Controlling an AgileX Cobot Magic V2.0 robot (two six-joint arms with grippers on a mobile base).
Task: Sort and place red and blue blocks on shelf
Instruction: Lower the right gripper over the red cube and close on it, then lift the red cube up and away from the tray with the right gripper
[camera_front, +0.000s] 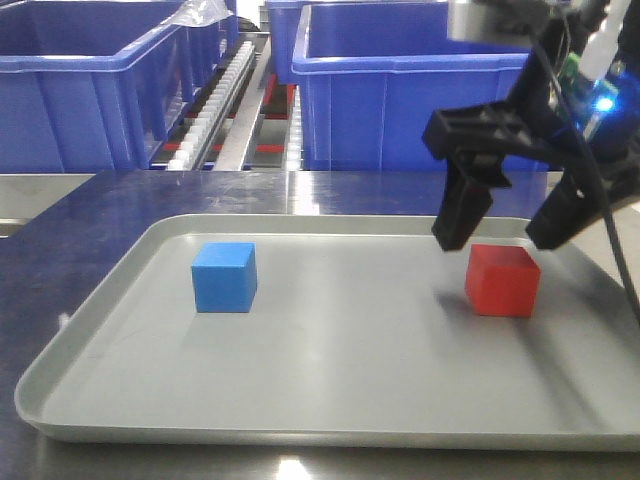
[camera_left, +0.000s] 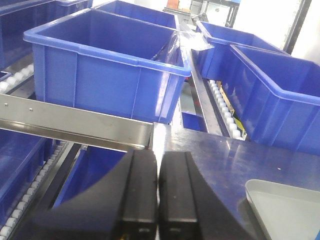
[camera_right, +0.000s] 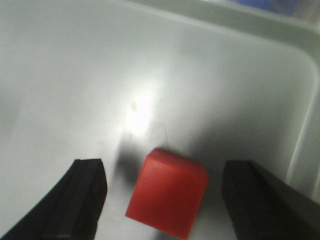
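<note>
Polished steel worktop (camera_front: 300, 190) up front, and behind it the shelf (camera_front: 215, 100), its white roller tracks carrying big blue bins (camera_front: 90, 90). On the worktop sits a shallow grey tray (camera_front: 60, 390) with both cubes in it, so nothing has reached the shelf yet and the whole sorting job lies ahead. Out to the left of the tray, the left gripper (camera_left: 158, 200) points at the shelf's steel rail, fingers pressed together on nothing. Left half of the tray: the blue block (camera_front: 224, 277), flat on the tray floor, untouched, matte, crisp-edged. Over to the right: the red block (camera_front: 502, 280), same size, bright matte red, well apart from its blue twin and near the tray's right rim. And just above it hangs the right gripper (camera_front: 498, 240), fingers spread wide, one on each side of the cube and, in the wrist view, clear of it. Looks like the red pick comes first; grasp, lift and placement all remain.
</note>
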